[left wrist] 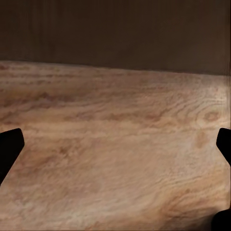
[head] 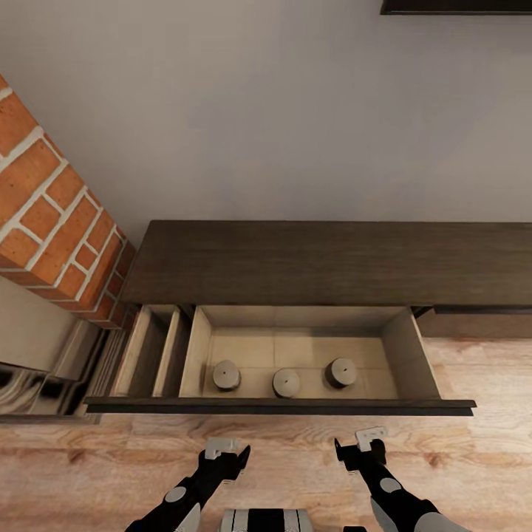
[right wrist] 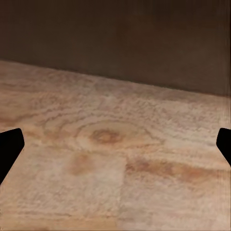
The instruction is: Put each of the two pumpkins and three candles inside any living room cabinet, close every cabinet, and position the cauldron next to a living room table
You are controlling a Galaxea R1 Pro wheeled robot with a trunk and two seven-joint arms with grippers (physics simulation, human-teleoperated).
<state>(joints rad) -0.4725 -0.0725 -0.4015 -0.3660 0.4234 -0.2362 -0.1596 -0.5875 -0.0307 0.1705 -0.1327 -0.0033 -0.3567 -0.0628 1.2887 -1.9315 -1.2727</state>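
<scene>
Three candles in the open cabinet drawer

The long, low dark-brown cabinet (head: 332, 262) stands against the wall with a wide drawer (head: 196, 347) pulled out, its inside pale beige. Three stubby grey-beige candles stand upright in a row near the drawer's front, well apart from each other: one at left (head: 226, 375), one in the middle (head: 286, 383), one at right (head: 340, 372).
</scene>
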